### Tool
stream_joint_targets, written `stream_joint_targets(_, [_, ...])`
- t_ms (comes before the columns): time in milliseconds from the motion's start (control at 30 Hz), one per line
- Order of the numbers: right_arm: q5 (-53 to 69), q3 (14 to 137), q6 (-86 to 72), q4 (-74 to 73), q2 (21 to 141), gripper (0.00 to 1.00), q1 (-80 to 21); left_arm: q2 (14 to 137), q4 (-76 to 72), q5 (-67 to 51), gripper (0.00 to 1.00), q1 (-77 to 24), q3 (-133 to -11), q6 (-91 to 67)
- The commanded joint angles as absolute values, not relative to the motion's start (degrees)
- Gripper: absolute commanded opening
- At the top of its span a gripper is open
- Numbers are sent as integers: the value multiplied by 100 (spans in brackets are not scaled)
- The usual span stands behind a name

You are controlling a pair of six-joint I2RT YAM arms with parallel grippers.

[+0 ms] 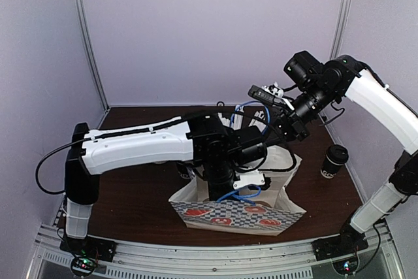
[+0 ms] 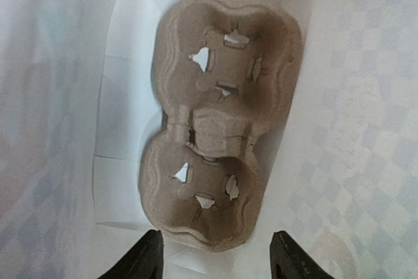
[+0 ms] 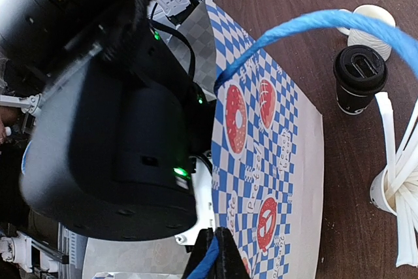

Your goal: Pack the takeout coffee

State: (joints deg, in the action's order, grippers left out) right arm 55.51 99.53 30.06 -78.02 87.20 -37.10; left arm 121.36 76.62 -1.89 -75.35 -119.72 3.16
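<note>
Left gripper [image 2: 215, 254] is spread apart above the cardboard cup carrier [image 2: 215, 115] inside the bag [image 1: 235, 212], while the blue handle [image 3: 307, 25] is clamped by the right gripper [image 3: 212, 253].

Black lidded paper cup [image 1: 334, 161] upright on the table [image 1: 144, 207]

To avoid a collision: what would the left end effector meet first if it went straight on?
The left end effector would most likely meet the empty pulp cup carrier on the floor of the paper bag; depth is unclear.
</note>
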Motion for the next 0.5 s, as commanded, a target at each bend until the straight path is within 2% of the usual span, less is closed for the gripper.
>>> stream_joint_targets(0, [5616, 9976, 3059, -7808, 8755, 0, -3700, 11365, 7640, -244, 61, -7730, -12456, 315])
stream_joint_targets(233, [5552, 10028, 3070, -7793, 8841, 0, -3700, 10280, 6880, -874, 63, -7766, -12209, 106])
stream_joint_targets(467, [5436, 10159, 2970, -7701, 8861, 0, -3698, 8922, 5705, -354, 64, -7770, -11175, 210])
